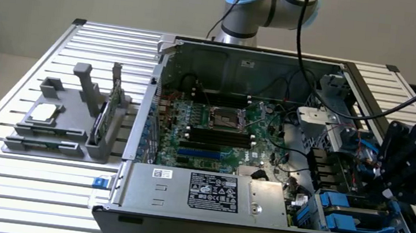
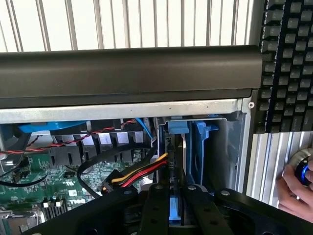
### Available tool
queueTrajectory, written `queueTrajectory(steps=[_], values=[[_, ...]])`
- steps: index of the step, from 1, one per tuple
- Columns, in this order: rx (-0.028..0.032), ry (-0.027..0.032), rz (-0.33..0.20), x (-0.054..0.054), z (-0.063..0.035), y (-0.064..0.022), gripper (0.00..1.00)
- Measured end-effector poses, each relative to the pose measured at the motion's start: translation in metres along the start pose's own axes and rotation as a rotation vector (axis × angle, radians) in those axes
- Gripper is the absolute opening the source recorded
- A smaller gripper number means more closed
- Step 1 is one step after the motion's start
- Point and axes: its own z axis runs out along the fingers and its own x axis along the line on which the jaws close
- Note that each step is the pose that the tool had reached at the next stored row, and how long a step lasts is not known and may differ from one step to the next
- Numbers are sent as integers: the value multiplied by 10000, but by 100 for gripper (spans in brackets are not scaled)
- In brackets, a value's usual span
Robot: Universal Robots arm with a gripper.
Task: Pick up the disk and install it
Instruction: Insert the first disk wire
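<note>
— Where's the gripper (image 1: 385,192) right now?

— Low at the exterior view's right, down inside the open computer case (image 1: 199,49), over the blue drive cages (image 1: 345,217) in the lower-right corner. From that camera I can make out the fingers but not the disk.

— And on the wrist camera?

— There I get it. The disk (image 2: 177,166) stands on edge in the blue bay (image 2: 201,147), and my two black fingers (image 2: 155,208) are pressed in on either side of it, clamped on its blue-railed end. Red, yellow and black wires (image 2: 142,174) run just beside it.

— Anything else the wrist view adds?

— A black keyboard (image 2: 288,63) beyond the case wall, and a person's hand (image 2: 293,193) on a blue-lit knob.

— And the wide shot?

— The motherboard (image 1: 215,123), the grey power-supply box (image 1: 208,192) along the near edge, and a grey fixture (image 1: 60,130) on the slatted table (image 1: 14,189) at the left, with a small processor chip (image 1: 44,112) resting on it.
</note>
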Motion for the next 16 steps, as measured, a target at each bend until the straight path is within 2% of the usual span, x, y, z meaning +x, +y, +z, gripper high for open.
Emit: queueTrajectory(steps=[16], values=[[-16, -41, -206, -5, 11, 3, 16]])
